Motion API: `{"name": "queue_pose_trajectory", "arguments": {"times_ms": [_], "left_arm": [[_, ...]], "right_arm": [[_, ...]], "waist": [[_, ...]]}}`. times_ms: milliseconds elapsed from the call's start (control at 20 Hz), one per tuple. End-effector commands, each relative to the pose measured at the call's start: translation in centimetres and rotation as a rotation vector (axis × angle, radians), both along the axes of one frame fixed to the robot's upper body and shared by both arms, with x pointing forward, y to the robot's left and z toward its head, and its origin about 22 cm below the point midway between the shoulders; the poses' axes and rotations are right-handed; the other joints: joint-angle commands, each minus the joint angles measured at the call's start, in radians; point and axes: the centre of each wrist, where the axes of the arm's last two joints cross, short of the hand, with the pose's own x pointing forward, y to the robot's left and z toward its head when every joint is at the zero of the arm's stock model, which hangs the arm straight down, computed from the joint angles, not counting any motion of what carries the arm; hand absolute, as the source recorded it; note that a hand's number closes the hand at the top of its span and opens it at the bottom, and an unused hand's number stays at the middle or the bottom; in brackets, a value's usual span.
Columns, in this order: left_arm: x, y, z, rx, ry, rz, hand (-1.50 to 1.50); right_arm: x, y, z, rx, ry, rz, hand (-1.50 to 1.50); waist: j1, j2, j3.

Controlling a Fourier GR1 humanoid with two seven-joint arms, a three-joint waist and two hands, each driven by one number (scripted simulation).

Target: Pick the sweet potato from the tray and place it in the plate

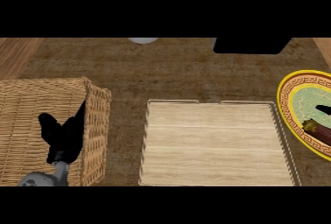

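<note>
The sweet potato, reddish brown, lies over the right-hand plate, which has a yellow patterned rim and a green centre and is cut off by the view's right edge. Just above the sweet potato, a small black part of my right hand shows at that edge; the rest of the hand is out of view. The pale wood-grain tray sits in the middle of the counter with nothing on it. My left hand rests open at the lower left, in front of the wicker basket.
A large wicker basket fills the left side, close to the tray's left rim. A black block and a small white round object sit at the counter's far edge.
</note>
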Motion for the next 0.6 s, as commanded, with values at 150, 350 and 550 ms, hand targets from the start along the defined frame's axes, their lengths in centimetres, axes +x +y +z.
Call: {"name": "queue_pose_trajectory", "arguments": {"times_ms": [150, 350, 550], "left_arm": [[-2.5, -0.8, -3.5, -0.018, 0.103, 0.01, 0.0], [-1.8, -1.0, -3.4, -0.022, 0.116, 0.028, 0.0], [-0.8, -0.7, -3.6, -0.026, 0.115, 0.052, 0.0]], "right_arm": [[-3.8, -5.1, 1.3, 0.145, -0.014, 0.068, -1.5], [-7.4, -6.8, 0.1, 0.181, 0.003, 0.181, -1.5], [-8.7, -8.4, 1.7, 0.165, 0.051, 0.271, -1.5]], "waist": [[-0.008, 0.013, -0.02], [-0.033, 0.012, -0.02], [-0.042, 0.013, -0.02]]}}
